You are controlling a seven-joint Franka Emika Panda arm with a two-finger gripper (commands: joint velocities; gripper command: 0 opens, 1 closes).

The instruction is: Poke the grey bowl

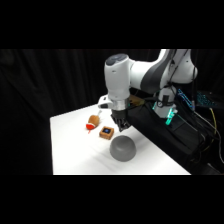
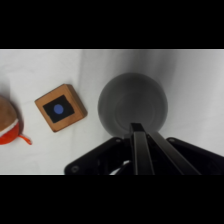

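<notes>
Nearest my side camera, the grey bowl point(image 1: 123, 148) sits dome-up on the table. My gripper point(image 1: 121, 126) hangs just above it, fingers point(image 2: 141, 150) pressed together, holding nothing. Beside it lies a brown block point(image 2: 60, 107); beyond, an orange toy point(image 1: 93, 121).

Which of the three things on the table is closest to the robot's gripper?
The grey bowl. The gripper hangs just above it, while the brown block and the orange toy sit farther off to the side.
</notes>
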